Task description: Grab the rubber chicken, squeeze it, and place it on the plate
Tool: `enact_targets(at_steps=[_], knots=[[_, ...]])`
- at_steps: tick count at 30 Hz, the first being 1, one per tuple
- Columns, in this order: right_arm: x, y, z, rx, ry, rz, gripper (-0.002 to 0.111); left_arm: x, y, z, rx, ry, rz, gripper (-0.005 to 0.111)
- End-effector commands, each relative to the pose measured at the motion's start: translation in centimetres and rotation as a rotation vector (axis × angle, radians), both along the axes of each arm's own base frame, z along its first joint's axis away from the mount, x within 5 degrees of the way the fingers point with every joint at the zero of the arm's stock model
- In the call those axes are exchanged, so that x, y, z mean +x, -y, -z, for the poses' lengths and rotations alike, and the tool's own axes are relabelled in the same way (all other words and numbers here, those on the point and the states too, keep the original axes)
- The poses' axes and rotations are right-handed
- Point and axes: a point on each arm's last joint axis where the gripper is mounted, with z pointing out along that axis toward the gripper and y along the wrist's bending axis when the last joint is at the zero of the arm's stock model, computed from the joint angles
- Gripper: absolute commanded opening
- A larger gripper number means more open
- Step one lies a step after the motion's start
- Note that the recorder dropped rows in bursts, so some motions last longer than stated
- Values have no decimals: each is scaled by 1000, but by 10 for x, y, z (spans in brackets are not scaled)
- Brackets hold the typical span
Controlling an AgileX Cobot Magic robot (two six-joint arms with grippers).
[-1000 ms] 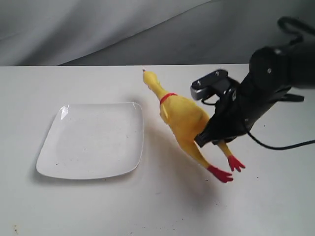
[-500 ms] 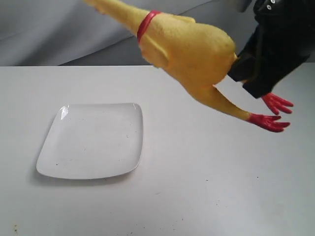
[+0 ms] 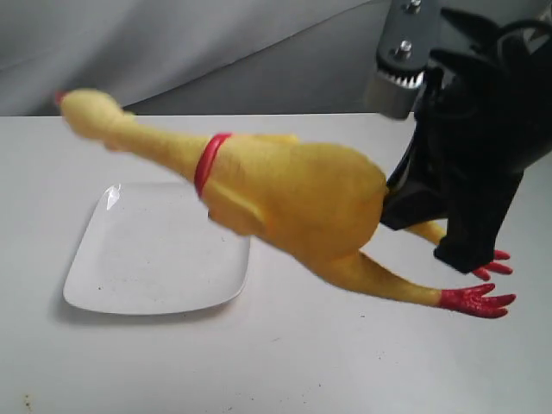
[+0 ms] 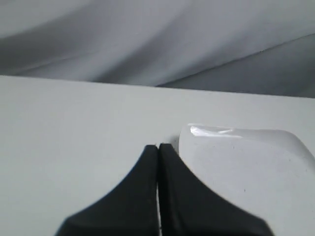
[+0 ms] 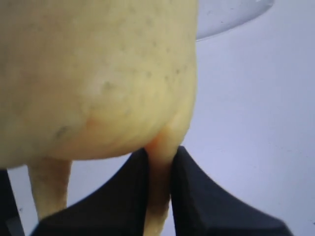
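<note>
The rubber chicken [image 3: 293,203] hangs in the air close to the exterior camera, yellow with a red collar, head to the left over the table's back edge, red feet low on the right. My right gripper [image 3: 405,207] is shut on one of its legs just behind the body; in the right wrist view the black fingers [image 5: 125,196] pinch that leg under the chicken's plump body [image 5: 98,73]. The white plate [image 3: 129,259] lies on the table at left, partly behind the chicken. My left gripper [image 4: 158,147] is shut and empty beside the plate [image 4: 246,167].
The white table [image 3: 302,362] runs to a back edge under a grey draped cloth [image 3: 172,52]. The right arm's black body [image 3: 483,138] fills the upper right of the exterior view.
The right gripper has lifted the chicken off the table, up high, then swung it lower and leftward; its head now sits over the table's far left, body above the plate's right edge.
</note>
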Motion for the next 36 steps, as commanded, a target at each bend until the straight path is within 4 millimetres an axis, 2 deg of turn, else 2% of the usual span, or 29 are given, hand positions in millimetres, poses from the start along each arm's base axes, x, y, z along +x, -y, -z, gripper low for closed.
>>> enact_targets(at_steps=[1, 4, 12, 14, 18, 22, 25, 27, 29, 30, 32, 33, 34, 35, 36], knots=[[-2, -9, 5, 43, 51, -30, 0, 1, 0, -19, 53, 213, 2, 0], [-2, -12, 3, 94, 55, -17, 0, -1, 1, -32, 82, 362, 6, 0], [-5, -15, 2, 127, 16, -17, 0, -6, 2, -50, 107, 570, 10, 0], [-5, -16, 2, 138, 10, -16, 0, -8, 3, -55, 56, 637, 21, 0], [-6, -17, 1, 149, 3, -15, 0, -12, 4, -62, -200, 755, 82, 0], [-5, -17, 1, 153, -1, -3, 0, -17, 11, -70, -187, 847, 170, 0], [-5, -17, 1, 159, -3, -2, 0, -19, 21, -72, -50, 863, 259, 3], [-6, -18, 1, 169, -7, 0, 0, -20, 30, -71, 6, 844, 351, 10], [-6, -19, 0, 180, -15, 5, 0, -18, 44, -64, 109, 767, 489, 24], [-7, -19, 0, 188, -27, 18, 0, -19, 59, -65, 225, 698, 657, 42], [-7, -19, 0, 194, -39, 38, 0, -23, 74, -82, 308, 697, 869, 60], [-7, -19, 0, 194, -39, 38, 0, -23, 76, -88, 343, 690, 911, 61], [-7, -19, 0, 198, -42, 40, 0, -18, 79, -103, 508, 599, 950, 62], [-7, -20, 0, 202, -46, 42, 0, -14, 78, -108, 598, 532, 954, 62], [-7, -20, -1, 209, -51, 43, 0, -6, 75, -125, 676, 438, 939, 62]])
